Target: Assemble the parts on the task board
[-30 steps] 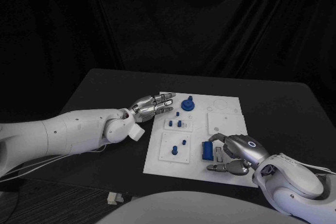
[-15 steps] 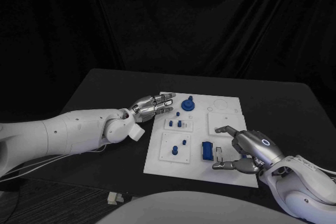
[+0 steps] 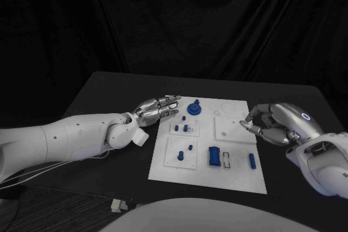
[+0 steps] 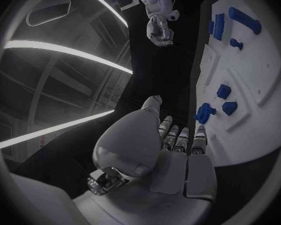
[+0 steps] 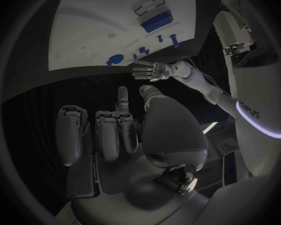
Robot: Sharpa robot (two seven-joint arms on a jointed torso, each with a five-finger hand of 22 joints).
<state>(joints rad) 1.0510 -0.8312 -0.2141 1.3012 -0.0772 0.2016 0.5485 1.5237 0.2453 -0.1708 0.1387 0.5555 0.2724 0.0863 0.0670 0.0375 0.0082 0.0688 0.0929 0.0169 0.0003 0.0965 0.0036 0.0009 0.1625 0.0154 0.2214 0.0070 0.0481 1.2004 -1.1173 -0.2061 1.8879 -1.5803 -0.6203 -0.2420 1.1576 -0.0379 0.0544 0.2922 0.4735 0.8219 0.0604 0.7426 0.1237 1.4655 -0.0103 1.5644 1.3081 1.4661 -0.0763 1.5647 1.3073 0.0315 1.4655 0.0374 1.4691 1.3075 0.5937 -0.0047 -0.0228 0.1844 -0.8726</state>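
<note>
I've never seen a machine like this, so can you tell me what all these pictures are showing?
It is a robot with two white arms, each ending in a silver robot hand. One picture looks down from a camera on the robot's head; the two round ones come from cameras at its wrists. On the black table lies a flat white plate, the task board, with small blue plastic parts on it, like a round knobbed piece and a blue rectangular block. The left robot hand hovers near the board's edge with straight fingers. The right robot hand hovers above the board, fingers curled. Neither holds anything.
</note>
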